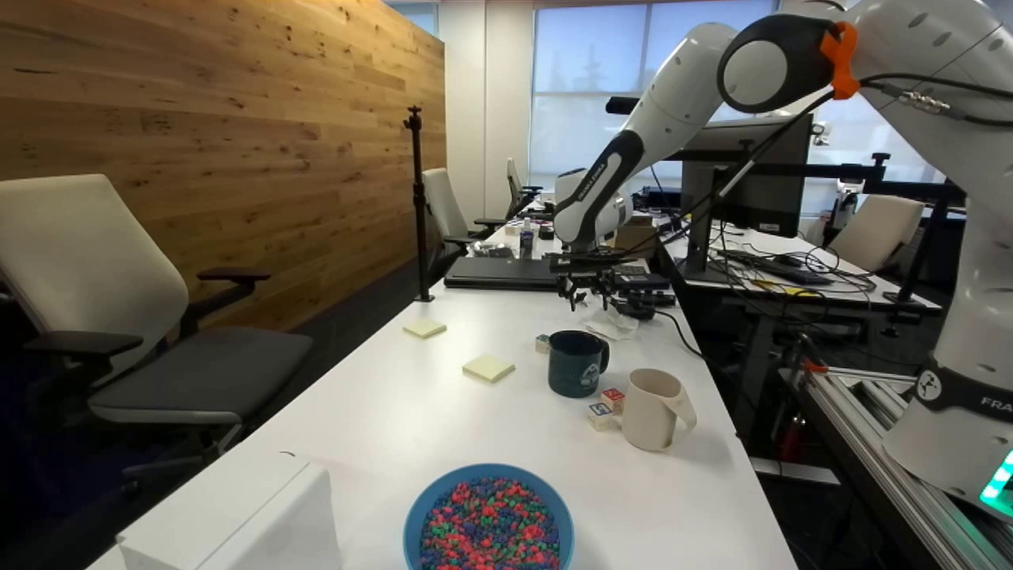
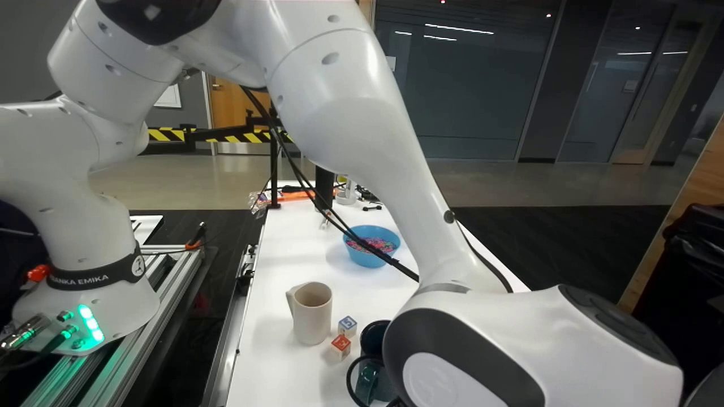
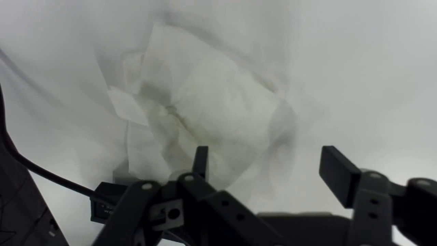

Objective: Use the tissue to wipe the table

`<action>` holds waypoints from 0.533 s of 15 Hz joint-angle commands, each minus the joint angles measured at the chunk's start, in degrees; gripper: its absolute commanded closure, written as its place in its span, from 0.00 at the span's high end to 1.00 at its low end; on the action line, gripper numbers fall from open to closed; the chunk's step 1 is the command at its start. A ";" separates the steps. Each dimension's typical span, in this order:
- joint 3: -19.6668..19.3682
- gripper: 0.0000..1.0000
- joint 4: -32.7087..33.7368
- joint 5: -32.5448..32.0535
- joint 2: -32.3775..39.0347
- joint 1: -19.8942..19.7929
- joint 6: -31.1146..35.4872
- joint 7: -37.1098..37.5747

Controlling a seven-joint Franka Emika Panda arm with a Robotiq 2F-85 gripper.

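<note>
I'm holding the gripper [image 3: 268, 166] spread wide, empty, off-centre from the tissue [image 3: 222, 106]; closing here, I'm risking pinching only its edge.

White arm [image 2: 350, 102], black lettered band [image 2: 113, 275], orange clip [image 1: 844, 59], dark cables [image 2: 396, 263], green lights [image 2: 91, 324], black gripper [image 3: 264, 167]

Exterior views face opposite ways along the table [image 1: 380, 427]; wrist view, downward.

Site is a lab-like office: desk chairs [image 1: 202, 364], a monitor [image 1: 779, 207] and keyboard [image 1: 779, 268] on a cable-strewn desk [image 1: 866, 291], and a Franka arm [image 1: 679, 87] on a metal frame [image 2: 128, 351].
</note>
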 commanded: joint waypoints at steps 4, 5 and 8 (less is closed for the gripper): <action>-3.10 1.00 -4.61 -4.76 0.81 2.53 0.31 1.27; -3.50 1.00 -4.83 -5.23 1.29 2.61 0.56 1.28; -3.92 1.00 -4.51 -5.52 2.85 2.12 1.13 1.26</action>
